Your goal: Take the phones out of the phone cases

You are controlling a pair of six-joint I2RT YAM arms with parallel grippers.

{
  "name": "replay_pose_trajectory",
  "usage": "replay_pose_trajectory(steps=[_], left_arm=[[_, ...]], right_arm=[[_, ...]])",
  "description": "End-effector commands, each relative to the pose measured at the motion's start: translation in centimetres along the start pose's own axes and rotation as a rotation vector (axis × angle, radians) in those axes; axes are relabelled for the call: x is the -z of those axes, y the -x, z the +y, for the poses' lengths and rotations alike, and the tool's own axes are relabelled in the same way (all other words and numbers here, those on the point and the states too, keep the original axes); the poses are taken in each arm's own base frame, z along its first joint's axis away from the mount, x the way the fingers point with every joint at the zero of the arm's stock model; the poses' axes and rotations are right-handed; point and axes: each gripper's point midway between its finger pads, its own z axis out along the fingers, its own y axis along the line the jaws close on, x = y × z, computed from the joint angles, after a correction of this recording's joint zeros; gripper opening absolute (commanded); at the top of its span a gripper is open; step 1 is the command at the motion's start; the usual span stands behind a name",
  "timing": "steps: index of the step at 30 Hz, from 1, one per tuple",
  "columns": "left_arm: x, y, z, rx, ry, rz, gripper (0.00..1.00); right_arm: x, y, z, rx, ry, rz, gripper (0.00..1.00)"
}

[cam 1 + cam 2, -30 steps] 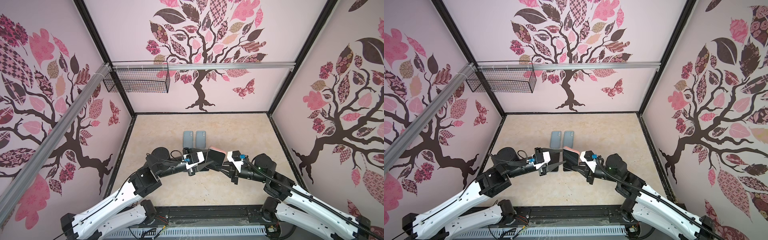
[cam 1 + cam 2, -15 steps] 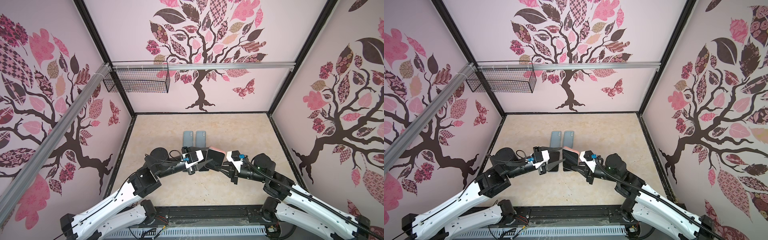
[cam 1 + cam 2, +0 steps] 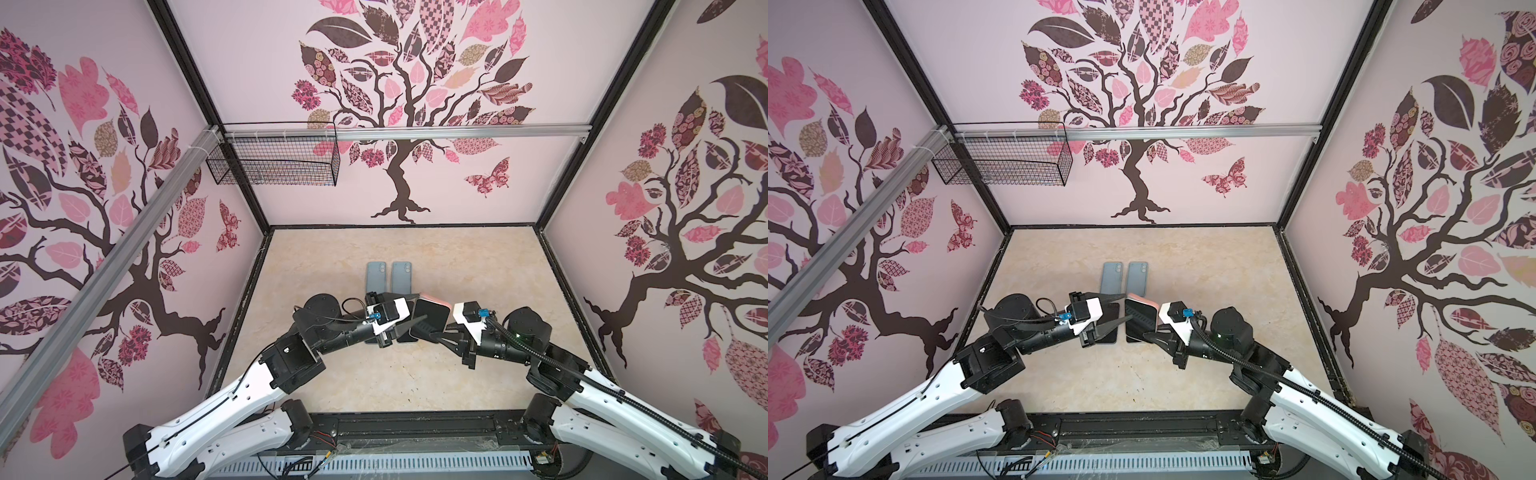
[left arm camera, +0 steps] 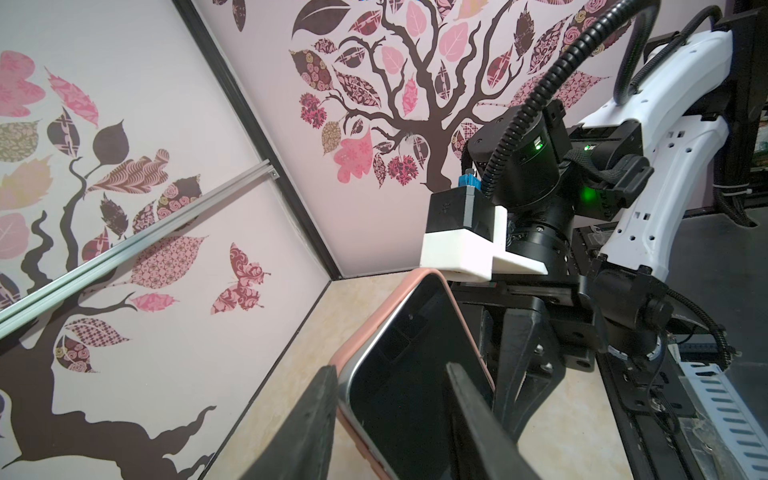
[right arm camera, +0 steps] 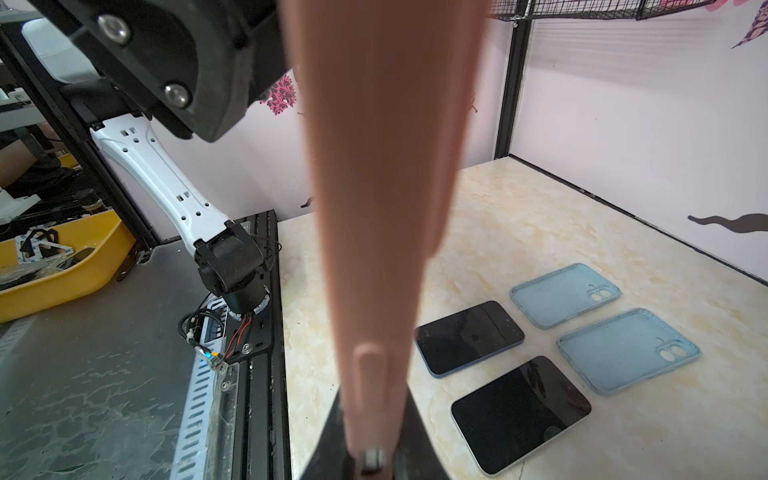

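While the right end effector (image 5: 372, 446) pinches the pink case (image 5: 374, 208) aloft, the left end effector (image 4: 389, 368) is spread over the phone (image 4: 415, 374). One finger (image 4: 307, 415) touches its rim.

Two empty cases (image 5: 565, 295) side by side on table (image 3: 374, 374), two phones (image 5: 469, 337) just before them; cased phone (image 3: 430, 318) above the phones

I count two empty blue cases (image 5: 565, 294) (image 5: 627, 351), two bare phones (image 5: 469, 337) (image 5: 520, 413) on my desk (image 5: 519, 216), one pink case (image 4: 374, 322) holding one phone (image 4: 415, 353), one wire basket (image 3: 274, 164).
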Motion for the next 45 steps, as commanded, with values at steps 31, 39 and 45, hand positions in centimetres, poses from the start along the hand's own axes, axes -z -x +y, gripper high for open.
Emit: replay_pose_trajectory(steps=[31,39,45], left_arm=[[-0.8,-4.5,-1.9,0.145,-0.175,0.094,0.42],[0.9,-2.5,2.0,0.065,0.081,0.005,0.48],[1.5,-1.4,2.2,0.013,0.085,0.005,0.53]], right_arm=[[1.1,6.0,2.4,0.175,0.094,-0.154,0.0],[0.5,4.5,-0.7,0.106,-0.069,-0.089,0.0],[-0.1,3.8,-1.4,0.091,-0.09,-0.058,0.0]])
